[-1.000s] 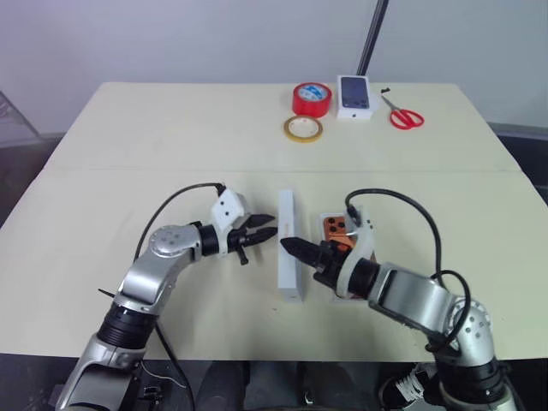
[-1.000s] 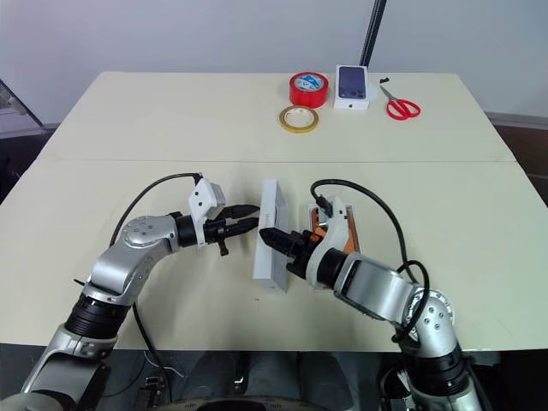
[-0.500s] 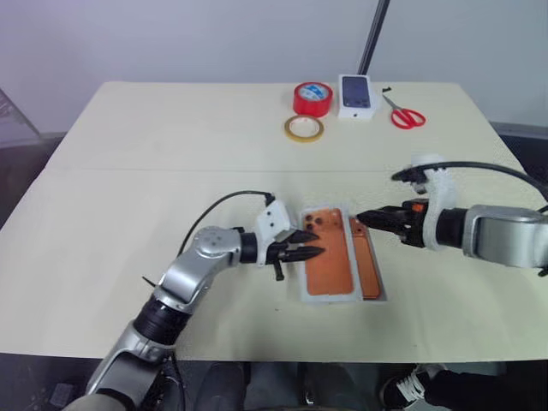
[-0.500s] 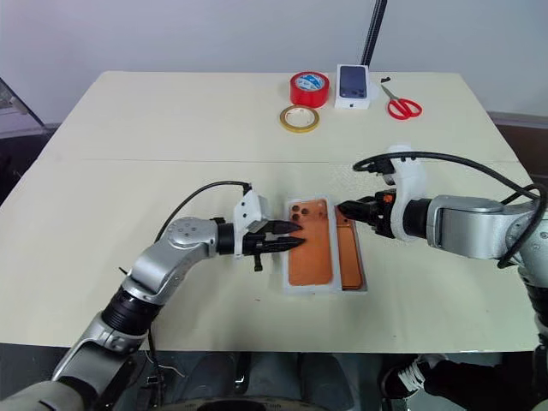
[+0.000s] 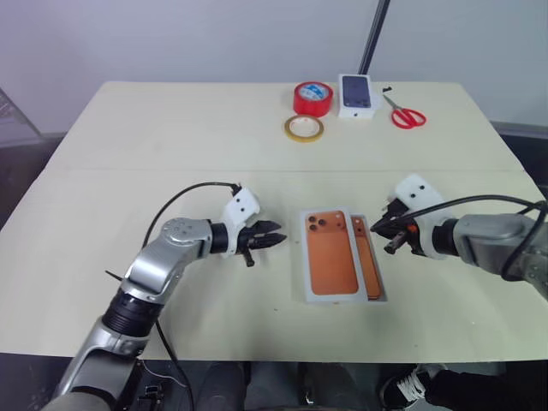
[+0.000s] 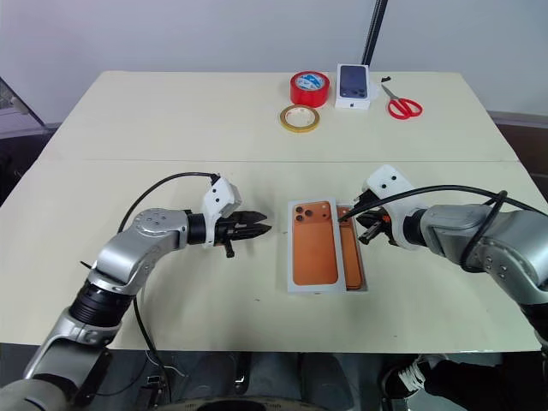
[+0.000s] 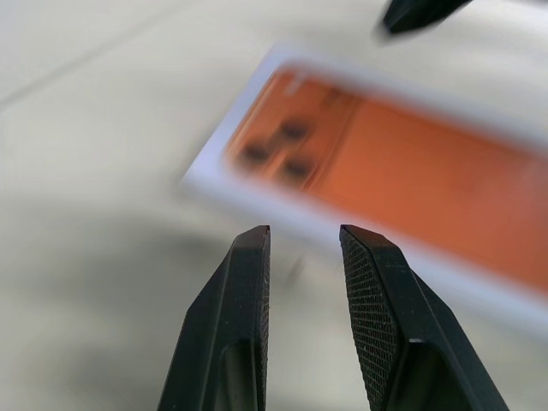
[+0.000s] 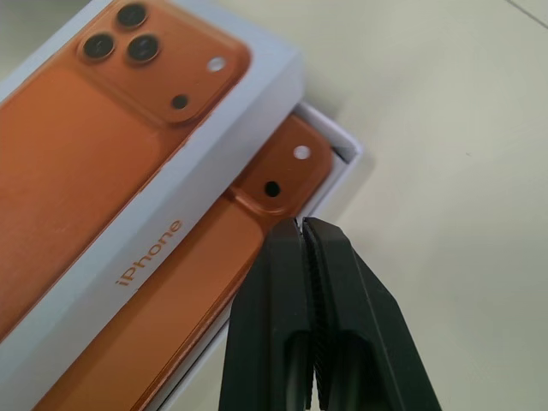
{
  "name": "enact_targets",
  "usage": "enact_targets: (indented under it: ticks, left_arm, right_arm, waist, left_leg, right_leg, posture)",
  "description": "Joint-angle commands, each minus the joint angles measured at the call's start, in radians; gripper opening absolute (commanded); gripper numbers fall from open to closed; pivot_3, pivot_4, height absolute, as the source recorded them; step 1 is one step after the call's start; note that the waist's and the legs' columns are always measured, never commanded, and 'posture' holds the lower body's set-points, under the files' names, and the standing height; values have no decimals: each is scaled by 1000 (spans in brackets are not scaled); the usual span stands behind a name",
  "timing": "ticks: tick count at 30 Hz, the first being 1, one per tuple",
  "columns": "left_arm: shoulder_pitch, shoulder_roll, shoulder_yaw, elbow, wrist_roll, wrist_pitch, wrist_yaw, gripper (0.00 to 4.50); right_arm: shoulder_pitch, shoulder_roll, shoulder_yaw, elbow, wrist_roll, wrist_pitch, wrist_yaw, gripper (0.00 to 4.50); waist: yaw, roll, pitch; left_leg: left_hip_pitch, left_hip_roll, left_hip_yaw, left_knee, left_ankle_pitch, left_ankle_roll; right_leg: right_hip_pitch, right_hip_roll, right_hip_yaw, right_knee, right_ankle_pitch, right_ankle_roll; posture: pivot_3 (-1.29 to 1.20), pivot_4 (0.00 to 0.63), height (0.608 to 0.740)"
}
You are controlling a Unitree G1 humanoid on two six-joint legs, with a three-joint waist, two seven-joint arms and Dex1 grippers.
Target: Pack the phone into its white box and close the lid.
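Cream table [image 5: 171,128] holds the lid [image 5: 328,255], orange picture up, lying askew over the phone [image 5: 369,267] in the white box [image 5: 378,296]. Left gripper [image 5: 272,240] hovers beside it, slightly parted and empty; right gripper [image 5: 378,228] is closed, empty.

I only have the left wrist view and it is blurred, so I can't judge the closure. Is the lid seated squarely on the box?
Observer: No. The white cardboard lid printed with an orange phone picture sits offset toward the left arm's side. Beside it, a strip of the copper-orange phone shows inside the shallow white cardboard box.
Operator: Where is the right tool?
Observer: The right tool hangs by the box's far right corner, fingers shut, holding nothing.
Operator: What else is on the table?
Observer: Along the far edge are a red tape roll, a yellow tape ring, a small white carton and red-handled scissors.
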Motion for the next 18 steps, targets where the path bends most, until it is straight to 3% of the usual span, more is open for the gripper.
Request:
enact_targets:
  ticks: [1,9,18]
  left_arm:
    - [-6,8,-45,-42,0,22,-31,1358]
    - [-44,-35,-192,29,94,-40,-59,1358]
    - [-61,-157,-161,32,62,-48,-34,1358]
  right_arm:
    - [-2,19,3,-36,-75,-15,54,90]
    - [13,55,-5,-66,-162,18,135,90]
    - [74,75,-26,-132,-227,60,171,90]
  waist:
    - [3,0,0]
    - [0,0,0]
    - [0,0,0]
  left_leg:
    - [0,0,0,0,0,0]
    - [0,0,0,0,0,0]
    - [0,-1,0,1,0,0]
  right_leg:
    - [0,0,0,0,0,0]
    - [0,0,0,0,0,0]
    - [0,0,0,0,0,0]
  posture:
    - [0,150,725]
    - [0,150,725]
    - [0,150,725]
